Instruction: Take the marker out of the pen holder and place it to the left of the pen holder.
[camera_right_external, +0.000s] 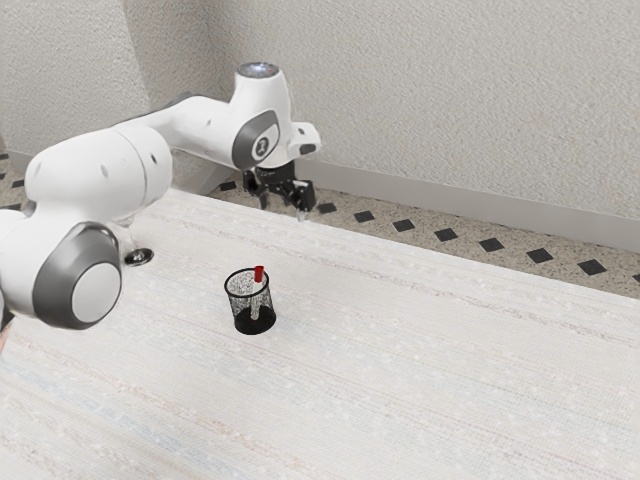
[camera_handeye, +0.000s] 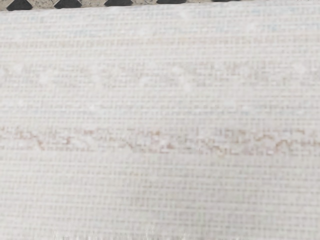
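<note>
Hanging wide at upper centre, your fingers (camera_right_external: 303, 200) are well apart from the marker (camera_right_external: 259, 273) in the holder (camera_right_external: 243, 306), centre-left.

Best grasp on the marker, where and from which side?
Marker: I'd take the red end, coming straight down from above. It pokes just past the pen holder's rim, while the rest stands nearly upright inside the mesh, so side access looks blocked. Probably best to pinch clear of the rim.
</note>
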